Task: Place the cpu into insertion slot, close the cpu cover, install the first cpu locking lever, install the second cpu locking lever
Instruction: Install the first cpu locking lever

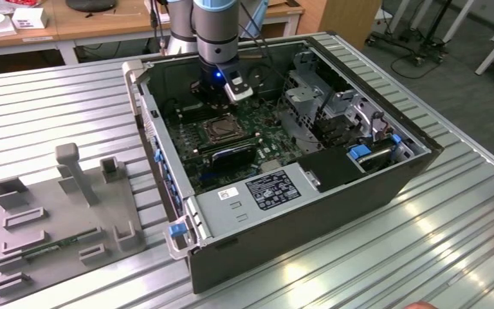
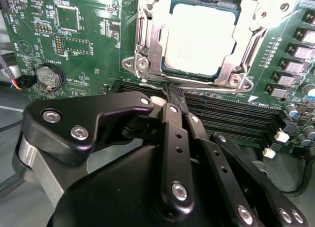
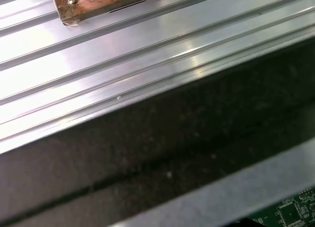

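A ribbed aluminium desk [image 1: 419, 244] is catching soft light in pale streaks along its slats. Beyond it a wooden table [image 1: 101, 26] is standing, and at the exterior view's right a grey floor [image 1: 462, 77] is carrying wheeled stand bases [image 1: 395, 44].

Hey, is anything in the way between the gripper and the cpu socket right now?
Nothing visible is. The gripper hangs over the black memory slots, just short of the insertion slot. The cpu already lies in it, framed by the cpu cover.
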